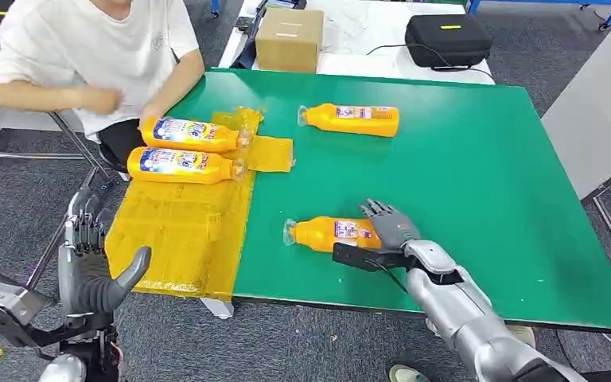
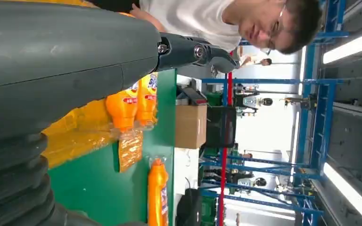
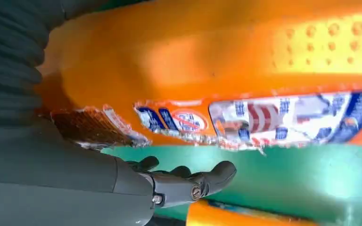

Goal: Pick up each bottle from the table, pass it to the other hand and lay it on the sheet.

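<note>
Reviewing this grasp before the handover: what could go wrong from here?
1. The right hand is at the base end of the near bottle, which lies on its side; a round body could roll away as the fingers close.
2. A person's hand is by the bottles on the sheet, where the next one goes: contact risk.
3. The left hand waits off the table edge; a fumbled pass may drop to the floor.

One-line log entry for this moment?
right hand: on near bottle, grip unclear | left hand: open | sheet: two bottles | far bottle: untouched

Head view looks down — wrist views sit close, sharing the table [image 1: 477,191].
</note>
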Robot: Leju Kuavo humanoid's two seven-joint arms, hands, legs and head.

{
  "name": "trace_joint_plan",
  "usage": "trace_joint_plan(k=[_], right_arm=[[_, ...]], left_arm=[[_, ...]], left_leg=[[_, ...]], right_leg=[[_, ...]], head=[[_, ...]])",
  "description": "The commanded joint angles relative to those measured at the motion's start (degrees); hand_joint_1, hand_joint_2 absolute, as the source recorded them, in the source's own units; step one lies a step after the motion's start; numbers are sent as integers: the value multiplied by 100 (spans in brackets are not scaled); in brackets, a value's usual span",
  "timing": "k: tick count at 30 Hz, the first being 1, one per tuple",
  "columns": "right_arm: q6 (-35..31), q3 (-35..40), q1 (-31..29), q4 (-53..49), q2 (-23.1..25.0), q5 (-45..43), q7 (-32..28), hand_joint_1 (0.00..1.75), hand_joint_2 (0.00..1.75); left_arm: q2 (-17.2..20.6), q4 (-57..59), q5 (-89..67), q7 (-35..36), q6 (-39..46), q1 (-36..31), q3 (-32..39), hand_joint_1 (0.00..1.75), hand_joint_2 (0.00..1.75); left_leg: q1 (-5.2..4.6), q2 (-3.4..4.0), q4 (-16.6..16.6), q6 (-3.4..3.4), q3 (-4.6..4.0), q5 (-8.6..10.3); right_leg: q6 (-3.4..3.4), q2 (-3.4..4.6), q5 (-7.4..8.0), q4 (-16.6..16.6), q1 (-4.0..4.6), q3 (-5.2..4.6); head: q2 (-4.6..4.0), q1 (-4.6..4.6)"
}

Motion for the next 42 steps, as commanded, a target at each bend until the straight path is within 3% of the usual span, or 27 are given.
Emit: trace_joint_plan(k=[1, 5, 12, 19, 21, 24, 28, 32, 36, 42], right_arm=[[281, 501, -375, 938, -106, -77, -136, 173, 175], [646, 769, -474, 1135, -150, 16, 26, 175, 175], [749, 814, -275, 1299, -443, -181, 138, 175, 175], [742, 816, -275, 1287, -442, -188, 133, 175, 175], [798, 636, -223, 1224, -474, -460, -108, 175, 175], [680, -54, 246, 731, -560, -1505, -1055, 175, 175], [-7, -481, 845, -208, -283, -1906, -1241, 175, 175], [-50, -969, 1364, -1164, -19, -2394, -1459, 175, 175], [-46, -1367, 1446, -1606, 257, -2860, -1734, 175, 175], [71, -1430, 1418, -1857, 611, -3066, -1882, 175, 175]], left_arm=[[-16, 259, 34, 37, -25, -62, 165, 0, 175], [-21, 225, 60, 40, -116, 7, 227, 0, 175], [-25, 248, 61, 50, -171, 46, 286, 0, 175], [-23, 256, 61, 50, -172, 39, 283, 0, 175], [9, 293, 79, 61, -188, 18, 257, 0, 175], [113, 470, 224, 31, -207, -82, 123, 0, 175], [149, 473, 248, 30, -162, -72, -32, 0, 175], [190, 728, 340, 270, -297, -82, -249, 0, 175], [243, 1317, 478, 610, -797, 24, -753, 0, 175], [9, 1759, 1009, 639, -1059, 134, -1173, 0, 175]], left_leg=[[4, -6, -3, -6, 17, -3], [3, -3, -3, -5, 21, -2], [9, -22, -9, -9, 47, -2], [9, -19, -8, -7, 63, -2], [9, -22, -7, -7, 65, -1], [7, -27, -8, -4, 75, -1], [20, -30, -21, -1, 103, -9], [20, 9, -22, -3, 116, -24], [16, 15, -18, -12, 116, -33], [9, 29, -8, -2, 78, -33]], right_leg=[[-8, -6, -4, -5, 4, 20], [-7, -2, -3, -5, 3, 24], [-13, -20, -7, -18, 10, 54], [-9, -16, -6, -26, 10, 65], [-10, -19, -7, -26, 9, 69], [-7, -24, -8, -29, 7, 65], [-5, -26, -14, -56, 21, 66], [-4, 8, -11, -51, 22, 128], [-4, 9, -12, -39, 19, 113], [6, 24, -13, -26, 11, 81]], head=[[0, 2], [0, 2], [0, 0], [0, 2], [0, 2], [0, 2], [0, 2], [0, 2], [0, 0], [0, 2]])
